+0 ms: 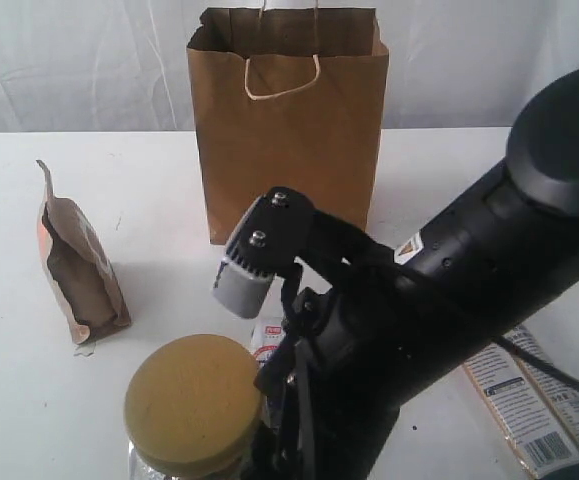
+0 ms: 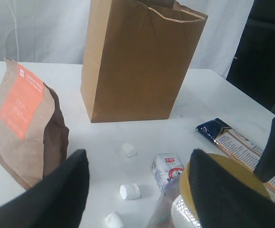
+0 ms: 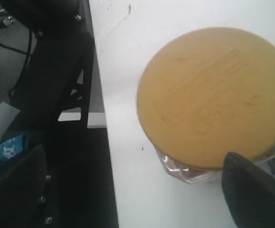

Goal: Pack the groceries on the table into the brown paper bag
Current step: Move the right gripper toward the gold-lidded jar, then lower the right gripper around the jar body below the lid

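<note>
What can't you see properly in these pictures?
- Inside the brown paper bag: exterior view, its walls hide it.
- Gold-lidded jar contents: right wrist view, lid covers them.
- Noodle packs: exterior view, arm and edge cut them.
- Small carton print: left wrist view, too small.

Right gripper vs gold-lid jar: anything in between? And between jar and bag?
Nothing visible between the right gripper and the gold-lidded jar; it hangs open right at it. Between jar and brown paper bag, only the small carton and marshmallows lie low on the table; a lift should clear them.

Print on the brown pouch (image 2: 25, 128) and small carton (image 2: 168, 169) is unreadable.
</note>
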Action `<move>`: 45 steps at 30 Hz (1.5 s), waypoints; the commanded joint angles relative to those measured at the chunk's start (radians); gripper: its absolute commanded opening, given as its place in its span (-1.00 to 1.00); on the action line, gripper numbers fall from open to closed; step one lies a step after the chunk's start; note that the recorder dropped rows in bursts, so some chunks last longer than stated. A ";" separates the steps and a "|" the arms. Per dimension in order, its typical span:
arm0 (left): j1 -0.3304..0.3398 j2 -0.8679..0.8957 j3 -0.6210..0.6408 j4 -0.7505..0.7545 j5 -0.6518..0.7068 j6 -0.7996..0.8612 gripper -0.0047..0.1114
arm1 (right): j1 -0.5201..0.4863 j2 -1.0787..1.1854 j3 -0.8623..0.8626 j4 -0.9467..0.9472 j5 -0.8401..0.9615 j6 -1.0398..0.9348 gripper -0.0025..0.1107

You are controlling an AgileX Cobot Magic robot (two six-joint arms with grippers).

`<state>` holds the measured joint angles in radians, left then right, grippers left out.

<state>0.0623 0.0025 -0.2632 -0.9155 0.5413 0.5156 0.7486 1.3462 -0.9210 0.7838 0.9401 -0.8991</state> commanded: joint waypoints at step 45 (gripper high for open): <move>-0.005 -0.003 -0.006 -0.004 0.013 0.004 0.19 | 0.093 0.123 0.002 -0.377 -0.600 0.092 0.52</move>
<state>0.0623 0.0025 -0.2638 -0.9060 0.5451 0.5175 0.8373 1.4697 -0.9210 0.4261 0.4373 -0.8102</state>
